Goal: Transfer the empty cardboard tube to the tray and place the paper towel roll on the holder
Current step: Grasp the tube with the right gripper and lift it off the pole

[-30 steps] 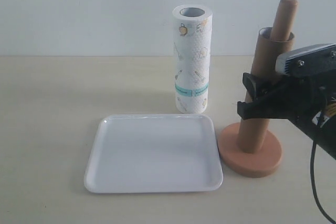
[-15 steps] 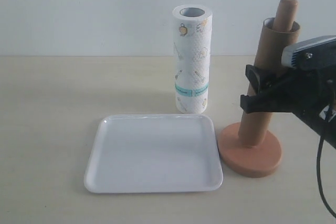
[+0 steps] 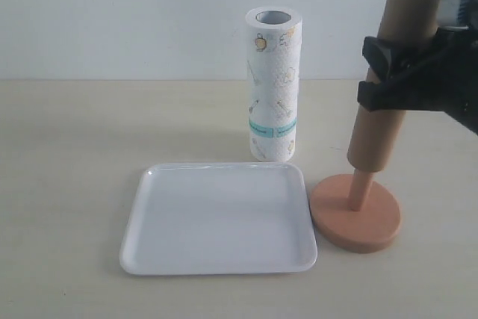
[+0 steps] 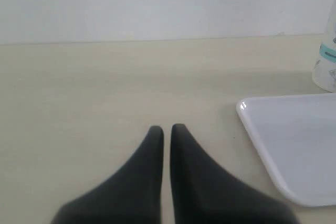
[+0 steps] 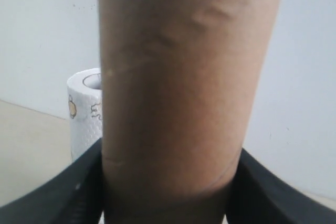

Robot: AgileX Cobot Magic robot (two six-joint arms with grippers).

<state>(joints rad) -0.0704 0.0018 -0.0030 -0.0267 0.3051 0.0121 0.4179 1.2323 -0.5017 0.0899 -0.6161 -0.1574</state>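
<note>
My right gripper (image 3: pixel 381 72) is shut on the empty cardboard tube (image 3: pixel 373 140) and holds it upright, tilted a little, above the holder (image 3: pixel 355 218). The tube's lower end stands clear of the round base, with a short bare length of the dowel (image 3: pixel 360 188) showing under it; the dowel's top is hidden inside. In the right wrist view the tube (image 5: pixel 184 87) fills the space between the black fingers (image 5: pixel 79 192). The paper towel roll (image 3: pixel 274 84) stands upright behind the white tray (image 3: pixel 218 259). My left gripper (image 4: pixel 167 129) hovers shut over bare table beside the tray (image 4: pixel 262 140).
A pale wall backs the beige table. The roll's bottom edge (image 4: pixel 326 66) shows in the left wrist view, and the roll (image 5: pixel 84 114) stands behind the tube in the right wrist view. My left gripper is out of the exterior view.
My right gripper has risen with the cardboard tube, sliding it up the dowel. The dowel's top, which stuck out above the tube before, is now covered, and its foot is bared.
</note>
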